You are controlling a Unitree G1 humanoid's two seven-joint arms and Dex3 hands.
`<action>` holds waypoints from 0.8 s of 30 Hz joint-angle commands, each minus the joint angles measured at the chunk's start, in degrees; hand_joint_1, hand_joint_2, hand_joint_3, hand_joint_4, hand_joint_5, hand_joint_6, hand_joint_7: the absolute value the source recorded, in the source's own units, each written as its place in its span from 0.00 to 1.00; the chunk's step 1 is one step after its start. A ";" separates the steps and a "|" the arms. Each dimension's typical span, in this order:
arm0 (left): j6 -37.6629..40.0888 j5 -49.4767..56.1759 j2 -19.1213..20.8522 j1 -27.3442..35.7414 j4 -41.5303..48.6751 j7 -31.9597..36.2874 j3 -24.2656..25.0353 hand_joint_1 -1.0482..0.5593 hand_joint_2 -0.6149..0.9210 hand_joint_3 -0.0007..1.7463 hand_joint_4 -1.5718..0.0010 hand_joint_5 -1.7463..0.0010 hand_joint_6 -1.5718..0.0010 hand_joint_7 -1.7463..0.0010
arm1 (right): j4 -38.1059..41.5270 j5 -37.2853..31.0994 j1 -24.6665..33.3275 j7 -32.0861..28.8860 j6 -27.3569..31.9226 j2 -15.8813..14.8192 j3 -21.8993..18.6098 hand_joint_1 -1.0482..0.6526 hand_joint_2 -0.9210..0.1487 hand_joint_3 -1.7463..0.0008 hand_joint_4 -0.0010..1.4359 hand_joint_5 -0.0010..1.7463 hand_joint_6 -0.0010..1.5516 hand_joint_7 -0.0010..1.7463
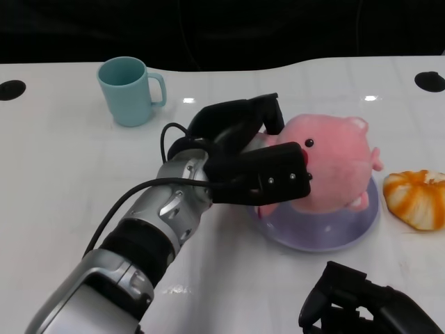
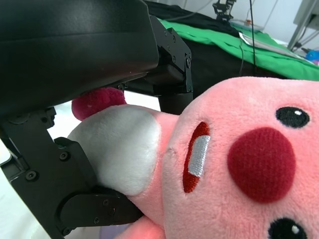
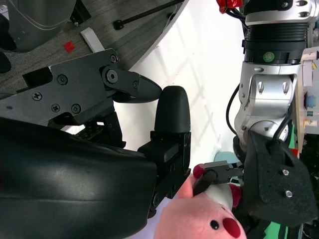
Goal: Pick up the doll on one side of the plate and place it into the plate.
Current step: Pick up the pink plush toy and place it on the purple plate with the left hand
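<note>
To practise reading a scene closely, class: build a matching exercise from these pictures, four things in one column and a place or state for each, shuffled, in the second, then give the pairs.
Things:
1. doll
2. mug
3. left hand
4. right hand

Places or states:
A. at the lower right, holding nothing
B. standing at the far left of the table
C. gripping the doll
D. over the plate, held

Pairs: 1-D, 2-B, 3-C, 4-A
</note>
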 commanded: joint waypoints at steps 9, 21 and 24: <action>-0.54 -2.46 -2.73 -5.27 7.59 -3.88 0.73 0.50 0.88 0.27 0.55 0.08 0.52 0.66 | -1.46 -0.39 1.93 -0.65 -0.23 -0.53 0.26 0.49 0.07 0.64 0.45 1.00 0.29 0.96; 2.41 -0.99 -0.41 -3.78 0.42 -13.60 -2.37 0.18 1.00 0.16 1.00 0.86 0.90 1.00 | -2.47 -0.14 3.17 -0.14 -0.16 -1.07 -0.07 0.50 0.04 0.64 0.44 1.00 0.28 0.95; 3.81 0.06 1.08 -2.51 -3.66 -15.13 -3.24 0.13 1.00 0.16 1.00 0.92 0.92 1.00 | -2.22 -0.22 2.90 0.09 -0.54 -1.30 -0.35 0.50 0.06 0.65 0.45 1.00 0.29 0.95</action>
